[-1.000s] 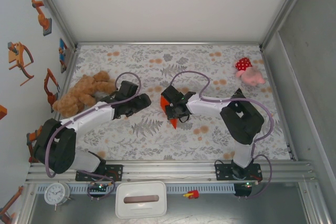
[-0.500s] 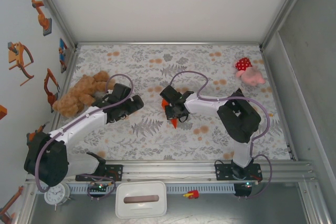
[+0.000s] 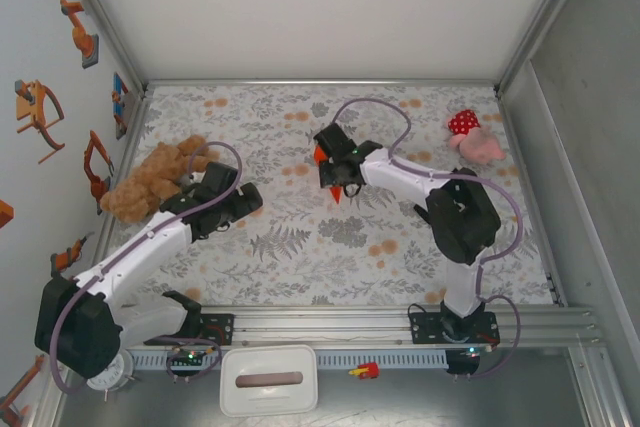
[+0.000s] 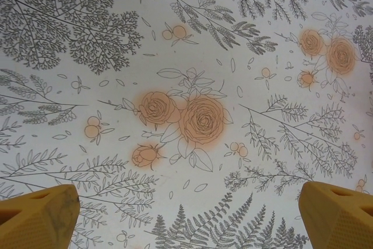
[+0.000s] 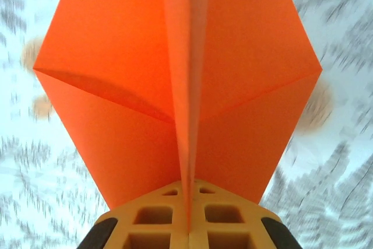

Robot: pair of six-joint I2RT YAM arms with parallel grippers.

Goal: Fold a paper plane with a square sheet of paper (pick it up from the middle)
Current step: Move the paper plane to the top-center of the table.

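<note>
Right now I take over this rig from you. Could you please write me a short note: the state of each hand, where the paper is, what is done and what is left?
Left hand: open and empty, above the floral table cover, near the teddy bear.
Right hand: shut on the paper plane, gripping its centre crease. The plane seems lifted off the table, toward the far middle.
Done: it is folded into a pointed dart with both wings spread.
Left: probably only to set it down and release it. I cannot tell whether more folds are needed.
</note>
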